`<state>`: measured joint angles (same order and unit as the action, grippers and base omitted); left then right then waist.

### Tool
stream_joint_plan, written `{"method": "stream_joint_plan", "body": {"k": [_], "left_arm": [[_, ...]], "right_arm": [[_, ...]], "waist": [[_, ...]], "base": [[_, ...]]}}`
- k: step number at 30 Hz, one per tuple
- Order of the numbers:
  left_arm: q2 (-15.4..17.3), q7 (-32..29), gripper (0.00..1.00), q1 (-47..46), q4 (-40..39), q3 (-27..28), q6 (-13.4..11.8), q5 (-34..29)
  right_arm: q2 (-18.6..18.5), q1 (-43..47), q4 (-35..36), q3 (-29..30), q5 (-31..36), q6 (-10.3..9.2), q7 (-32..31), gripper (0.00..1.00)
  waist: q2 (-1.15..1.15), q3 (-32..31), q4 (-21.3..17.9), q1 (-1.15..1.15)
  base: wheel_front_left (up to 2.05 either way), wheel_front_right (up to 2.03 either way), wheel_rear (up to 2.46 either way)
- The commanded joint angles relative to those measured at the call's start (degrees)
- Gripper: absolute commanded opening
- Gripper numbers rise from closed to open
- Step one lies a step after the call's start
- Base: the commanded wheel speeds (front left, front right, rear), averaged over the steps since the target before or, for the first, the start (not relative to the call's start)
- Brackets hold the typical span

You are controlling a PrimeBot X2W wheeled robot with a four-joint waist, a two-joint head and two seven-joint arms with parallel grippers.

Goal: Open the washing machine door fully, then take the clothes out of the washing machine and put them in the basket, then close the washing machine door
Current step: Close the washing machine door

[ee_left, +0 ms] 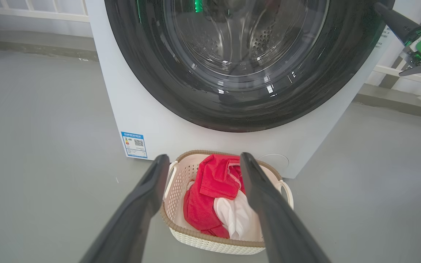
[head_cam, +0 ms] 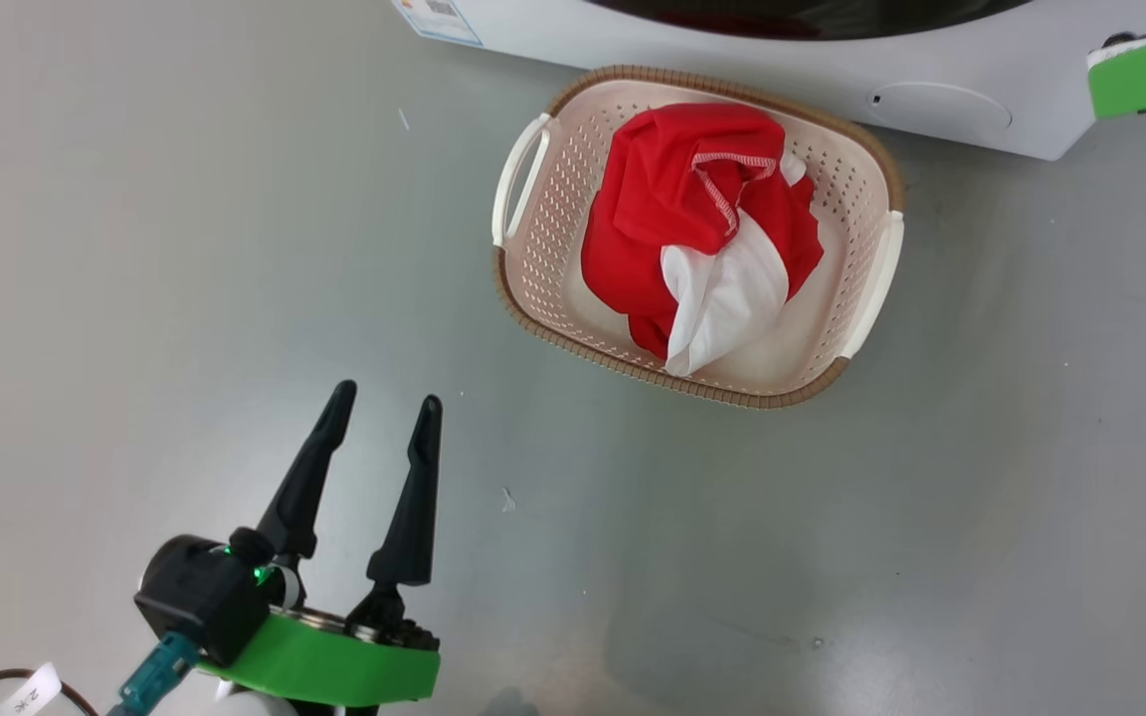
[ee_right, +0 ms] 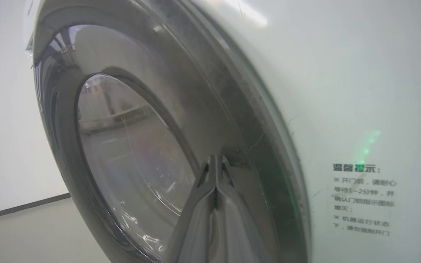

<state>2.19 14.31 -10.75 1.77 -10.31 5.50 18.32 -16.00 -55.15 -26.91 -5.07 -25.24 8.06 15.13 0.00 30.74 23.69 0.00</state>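
The red clothes [head_cam: 692, 214] with a white panel lie bunched in the cream basket [head_cam: 553, 189], which stands on the floor right before the white washing machine [head_cam: 931, 89]. The same clothes [ee_left: 214, 197] and basket [ee_left: 210, 244] appear between my left fingers in the left wrist view. My left gripper [head_cam: 386, 406] is open and empty, high over the floor to the basket's left. The black-rimmed door [ee_left: 239, 65] lies flush against the washing machine [ee_left: 152, 124]. My right gripper [ee_right: 216, 157] is shut, its tips against the door's black rim [ee_right: 210, 120] near its right edge.
Grey floor [head_cam: 185, 249] spreads around the basket. A blue label [ee_left: 134, 144] sits on the machine's lower left corner, and a text sticker [ee_right: 364, 201] on its front beside the door. White railing [ee_left: 31, 11] runs behind the machine.
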Motion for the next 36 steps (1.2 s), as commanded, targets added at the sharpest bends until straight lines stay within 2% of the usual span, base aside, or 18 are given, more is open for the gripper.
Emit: {"method": "stream_joint_plan", "body": {"k": [1,9,17,18,19,20,21,36], "left_arm": [[0.69,0.69,1.0,-0.68,-1.71,1.74,-0.55,0.34],[0.69,0.69,1.0,-0.86,-1.61,2.11,-0.47,0.19],[0.69,0.69,1.0,-0.17,-0.6,3.13,-0.19,-0.95],[0.69,0.69,1.0,-0.04,-0.47,3.32,-0.13,-1.15],[0.69,0.69,1.0,0.07,-0.34,3.51,-0.07,-1.36],[0.69,0.69,1.0,0.2,-0.18,3.73,0.0,-1.57],[0.69,0.69,1.0,0.35,0.01,3.98,0.06,-1.81],[0.69,0.69,1.0,4.43,4.7,8.71,1.69,-6.49]], "right_arm": [[0.41,-2.69,1.34,0.98,-0.47,-0.57,-0.13,0.0],[0.78,-2.44,1.43,-0.08,-0.13,-0.57,-0.13,0.0],[0.92,3.56,2.52,-3.22,-0.25,-0.57,-0.13,0.0],[0.86,4.63,2.69,-3.43,-0.25,-0.57,-0.13,0.13],[0.75,5.65,2.78,-3.61,-0.32,-0.57,-0.13,0.33],[0.74,6.71,2.89,-3.64,-0.42,-0.57,-0.13,0.69],[0.77,7.81,2.97,-3.7,-0.47,-0.57,-0.13,1.0],[1.78,26.78,6.75,-5.93,-1.59,-0.57,-0.13,1.0]], "waist": [[0.0,0.66,0.11,0.0],[0.0,0.53,-0.41,0.0],[0.0,-2.51,-2.15,0.0],[0.0,-3.0,-2.42,0.0],[0.0,-3.48,-2.66,0.0],[0.0,-3.99,-2.94,0.0],[0.0,-4.51,-3.25,0.0],[0.0,-13.89,-9.24,0.0]], "base": [[0.0,0.0,0.0],[0.0,0.0,0.0],[0.0,0.0,0.0],[0.0,0.0,0.0],[0.0,0.0,0.0],[0.0,0.0,0.0],[0.0,0.0,0.0],[0.0,0.0,0.0]]}}
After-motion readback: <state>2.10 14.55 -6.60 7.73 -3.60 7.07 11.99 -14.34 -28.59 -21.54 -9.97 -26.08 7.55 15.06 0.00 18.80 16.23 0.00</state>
